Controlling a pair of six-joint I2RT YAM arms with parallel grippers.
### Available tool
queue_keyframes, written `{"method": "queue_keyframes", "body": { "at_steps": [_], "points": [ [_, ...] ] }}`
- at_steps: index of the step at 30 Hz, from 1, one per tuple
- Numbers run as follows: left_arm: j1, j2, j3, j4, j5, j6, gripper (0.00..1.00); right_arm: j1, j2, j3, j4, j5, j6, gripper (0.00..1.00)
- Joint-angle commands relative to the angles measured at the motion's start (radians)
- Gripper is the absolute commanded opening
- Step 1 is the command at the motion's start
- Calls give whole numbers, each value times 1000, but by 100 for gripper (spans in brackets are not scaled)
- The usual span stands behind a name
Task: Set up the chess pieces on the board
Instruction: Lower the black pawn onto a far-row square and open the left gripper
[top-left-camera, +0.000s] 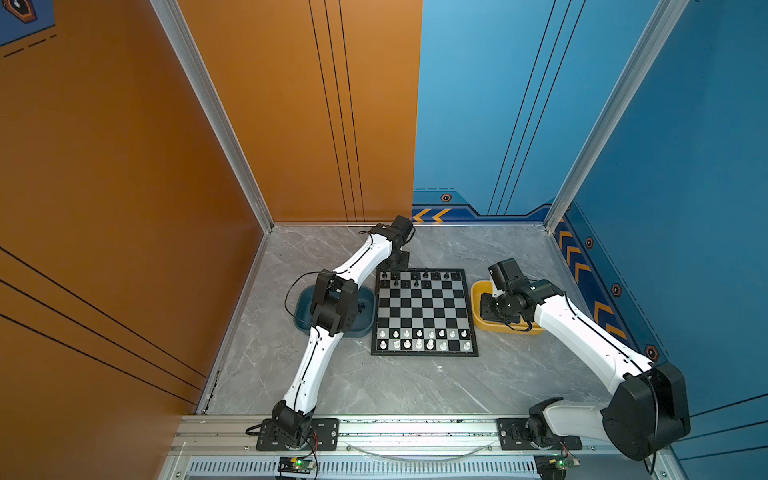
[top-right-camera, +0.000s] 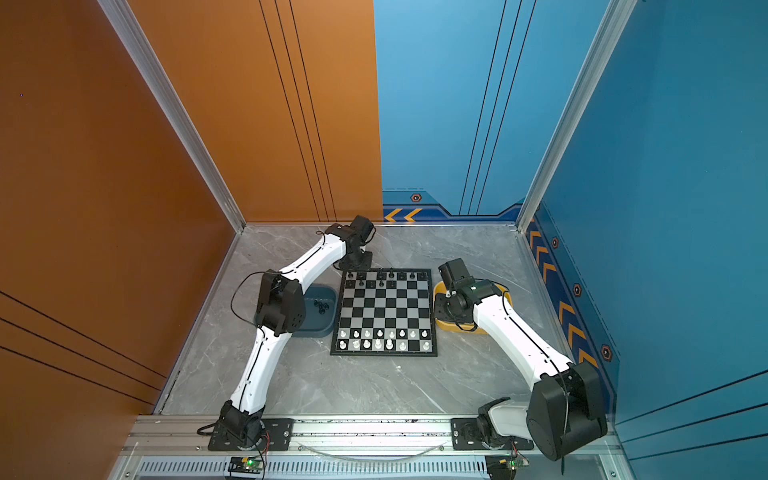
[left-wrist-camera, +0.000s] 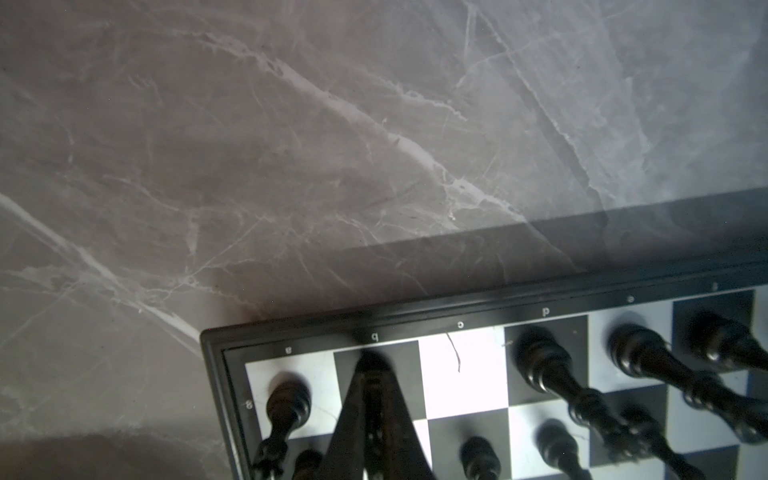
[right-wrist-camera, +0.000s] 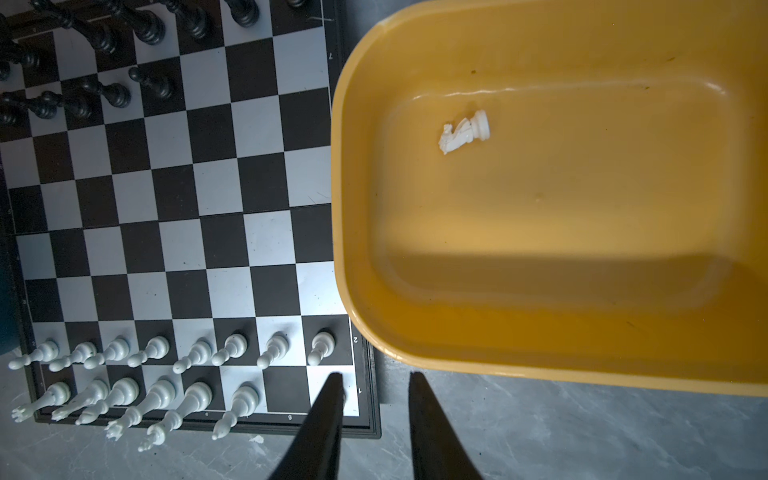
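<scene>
1. I'm seeing my left hand (left-wrist-camera: 371, 365) pressed together, apparently pinching a black piece (left-wrist-camera: 374, 432) over the board's (top-left-camera: 424, 309) far row. My right hand (right-wrist-camera: 374, 380) is hovering part-spread and empty at the board's near corner, just beside the yellow tray (right-wrist-camera: 343, 187).
2. The teal tray (top-right-camera: 324, 324) is holding a few black chessmen (top-right-camera: 321, 306).
3. The yellow tray is holding one white knight (right-wrist-camera: 463, 133), lying sideways. I'm judging it light, hard and slippery, so I'm planning to pinch its body above the base.
</scene>
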Motion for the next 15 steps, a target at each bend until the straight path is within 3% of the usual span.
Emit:
{"method": "queue_keyframes", "body": {
  "at_steps": [1,8,15],
  "points": [
    [-10,27,19,-45,-15,19,18,-3,11,-10,-9,-10,19,30],
    [-13,13,32,-43,-9,16,31,-3,8,-5,-9,-13,19,30],
    [-16,-16,54,-43,-8,16,35,-3,5,-3,-8,-11,19,31]
  ]
}}
